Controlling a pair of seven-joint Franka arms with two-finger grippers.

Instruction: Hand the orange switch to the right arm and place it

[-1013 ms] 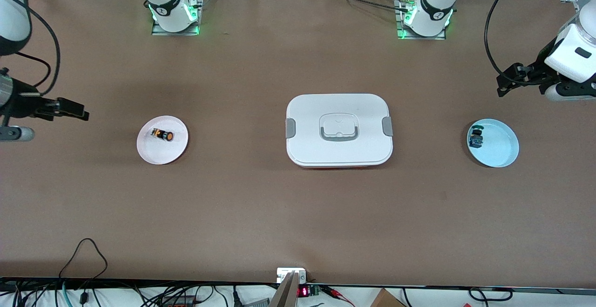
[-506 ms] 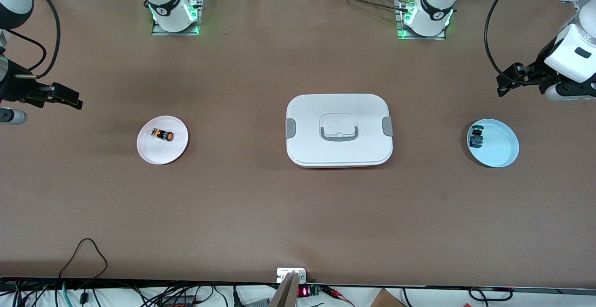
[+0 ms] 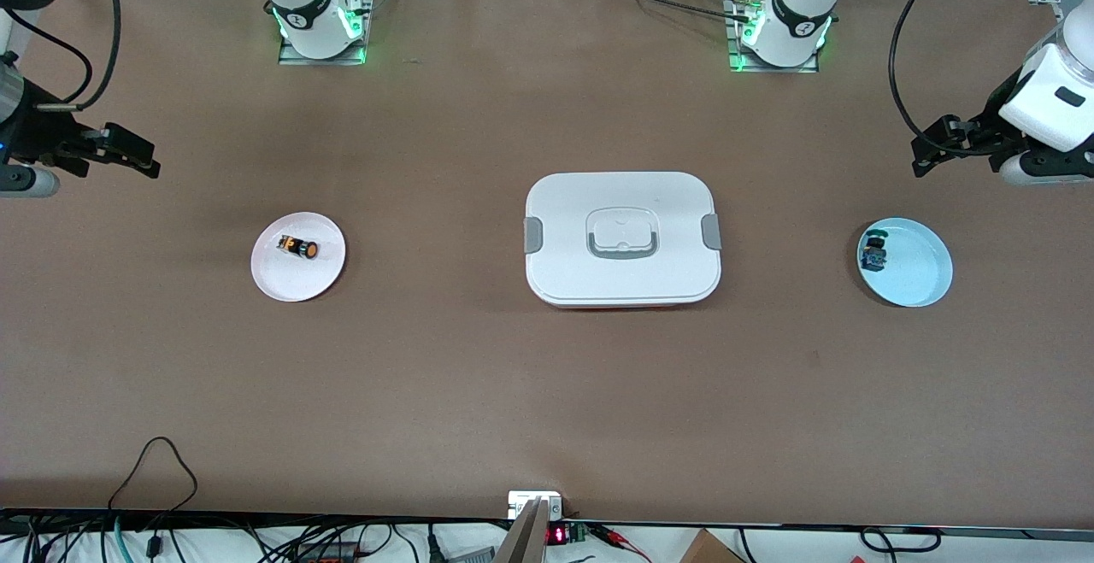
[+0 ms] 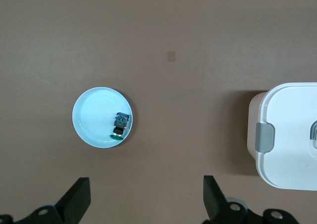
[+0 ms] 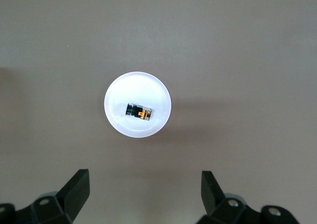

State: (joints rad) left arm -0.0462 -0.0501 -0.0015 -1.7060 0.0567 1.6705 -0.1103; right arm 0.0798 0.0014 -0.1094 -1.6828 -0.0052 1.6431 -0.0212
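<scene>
Lay on its side on pink plate: orange switch. Looked light, rigid, apt to roll; best pinched across black barrel, at three and nine. Hovered spread and empty: right tool, left tool over bare table.

Both arms raised at table ends, wrists level: left gripper w/ jaws wide apart, empty; right gripper same.
</scene>
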